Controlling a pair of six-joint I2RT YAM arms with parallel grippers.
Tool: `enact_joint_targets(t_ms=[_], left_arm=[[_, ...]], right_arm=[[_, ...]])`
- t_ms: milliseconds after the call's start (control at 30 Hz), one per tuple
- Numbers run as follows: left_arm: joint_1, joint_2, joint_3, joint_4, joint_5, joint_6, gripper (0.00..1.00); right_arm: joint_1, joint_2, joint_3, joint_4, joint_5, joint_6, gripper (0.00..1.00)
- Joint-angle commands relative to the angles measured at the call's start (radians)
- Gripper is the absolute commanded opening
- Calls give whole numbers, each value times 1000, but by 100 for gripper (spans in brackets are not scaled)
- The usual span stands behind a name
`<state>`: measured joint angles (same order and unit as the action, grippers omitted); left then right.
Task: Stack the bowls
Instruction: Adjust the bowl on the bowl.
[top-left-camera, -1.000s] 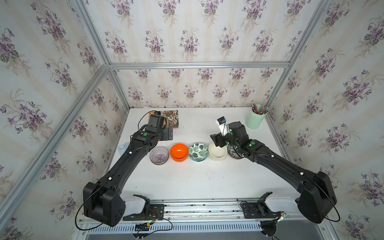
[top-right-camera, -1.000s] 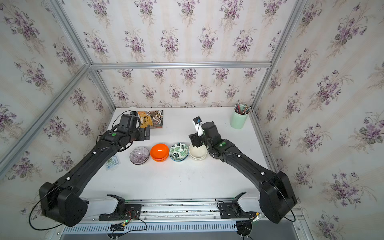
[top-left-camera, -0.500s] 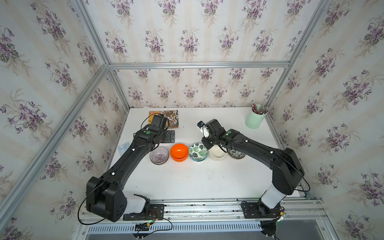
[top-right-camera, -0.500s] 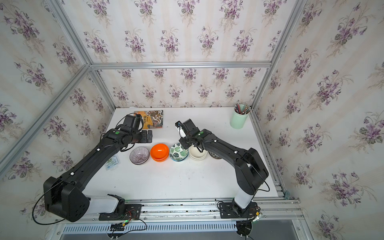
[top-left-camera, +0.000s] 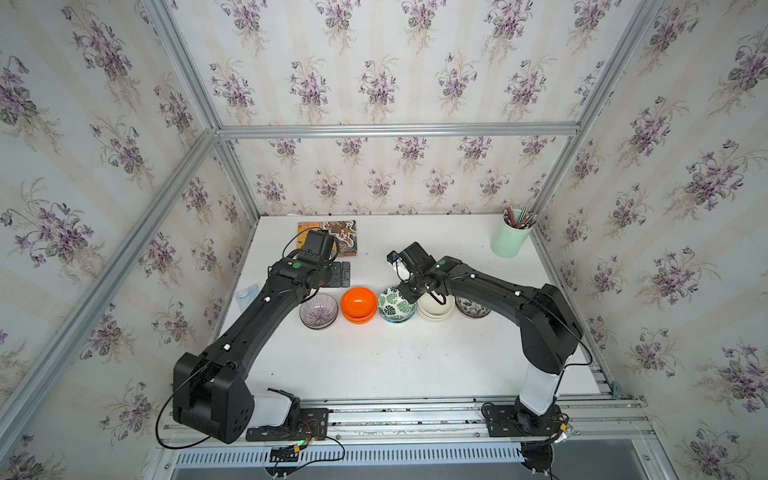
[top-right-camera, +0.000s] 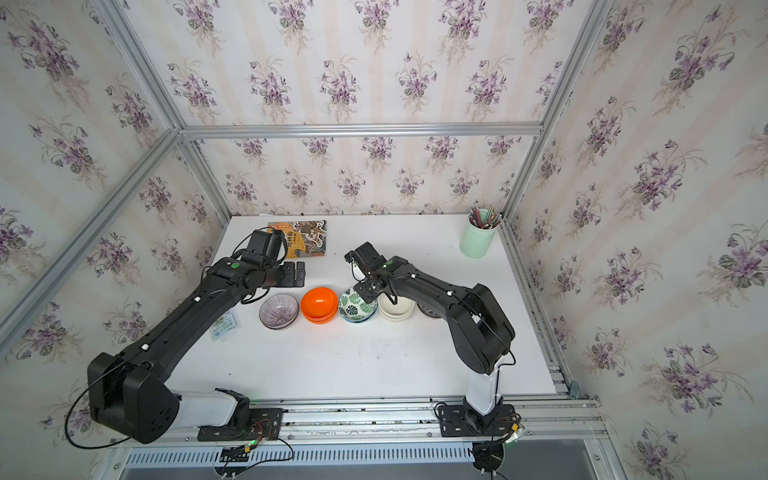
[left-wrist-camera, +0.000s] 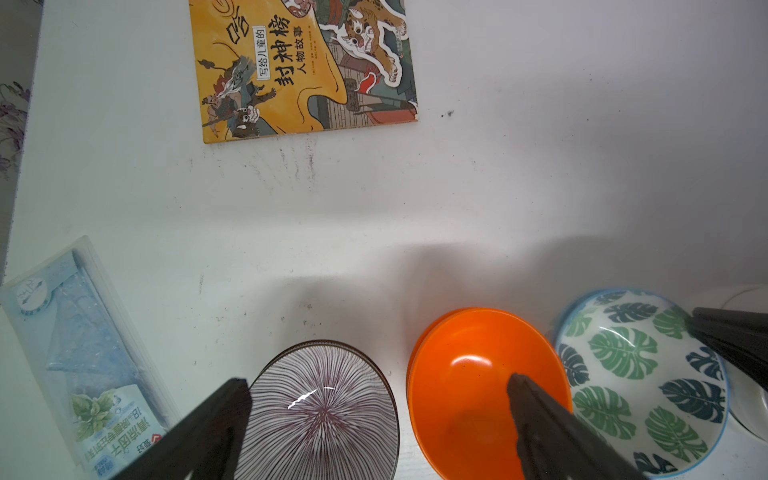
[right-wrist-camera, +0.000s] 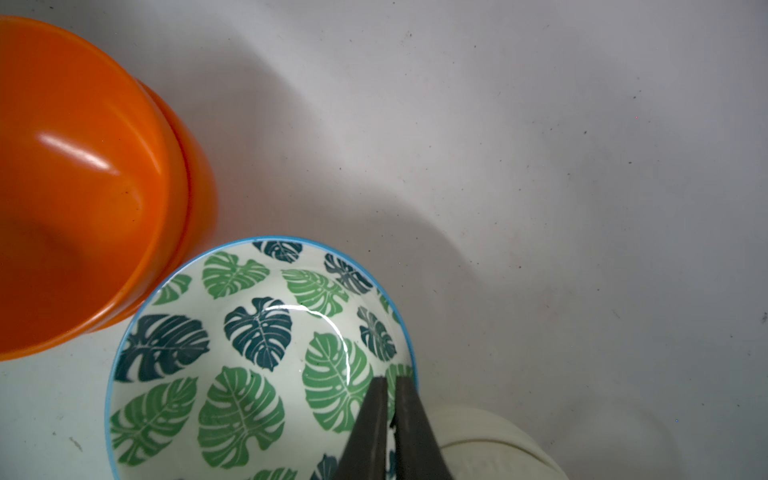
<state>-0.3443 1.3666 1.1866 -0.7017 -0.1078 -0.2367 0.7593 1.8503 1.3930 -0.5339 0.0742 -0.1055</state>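
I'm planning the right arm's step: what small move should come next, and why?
Probably lift straight up a little. The right pincer is shut on the rim of the round green leaf-print ceramic bowl, one finger inside, one outside; the stacked orange plastic bowls and the cream-white bowls sit close on either side, so a sideways pull might knock them.

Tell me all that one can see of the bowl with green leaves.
The leaf bowl is small, round and glossy, ceramic by its look: white inside with light and dark green leaves and a thin blue rim. It sits opening up between the orange bowls and the cream bowls. The right gripper is shut on its rim.
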Motion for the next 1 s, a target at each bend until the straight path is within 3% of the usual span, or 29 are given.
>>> enact_joint_targets(t_ms=[0,967], left_arm=[[-1,-6,2,-15,-4,5,100],[0,-14,7,-19,-20,10,100]], right_arm=[[1,14,8,-6,12,-6,11],[-9,-17,-25,38,-5,-4,3]])
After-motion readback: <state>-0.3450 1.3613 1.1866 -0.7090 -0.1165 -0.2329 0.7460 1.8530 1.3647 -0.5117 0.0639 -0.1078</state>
